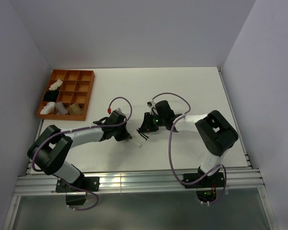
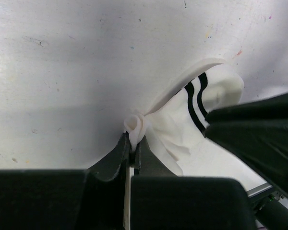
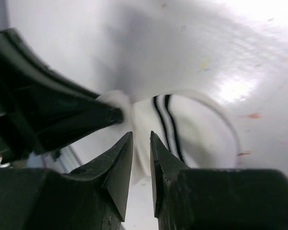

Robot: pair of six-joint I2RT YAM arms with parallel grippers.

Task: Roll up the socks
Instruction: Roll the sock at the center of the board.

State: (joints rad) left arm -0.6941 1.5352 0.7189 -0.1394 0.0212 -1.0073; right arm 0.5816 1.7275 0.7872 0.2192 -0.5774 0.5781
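Note:
A short white sock with two dark stripes (image 1: 141, 140) lies crumpled on the table between the two arms. My left gripper (image 2: 133, 139) is shut on a bunched fold of the sock (image 2: 177, 124), with the fabric pinched at the fingertips. My right gripper (image 3: 141, 136) hovers just above the striped part of the sock (image 3: 197, 129). Its jaws stand slightly apart with nothing between them. In the top view the left gripper (image 1: 128, 136) and the right gripper (image 1: 145, 129) are close together over the sock. A grey sock (image 1: 61, 108) and a tan-brown sock (image 1: 77, 109) sit bundled in the tray.
An orange compartment tray (image 1: 89, 91) stands at the far left of the table and also holds white bundles and a black bundle. The table is walled on three sides. A metal rail (image 1: 134, 179) runs along the near edge by the arm bases.

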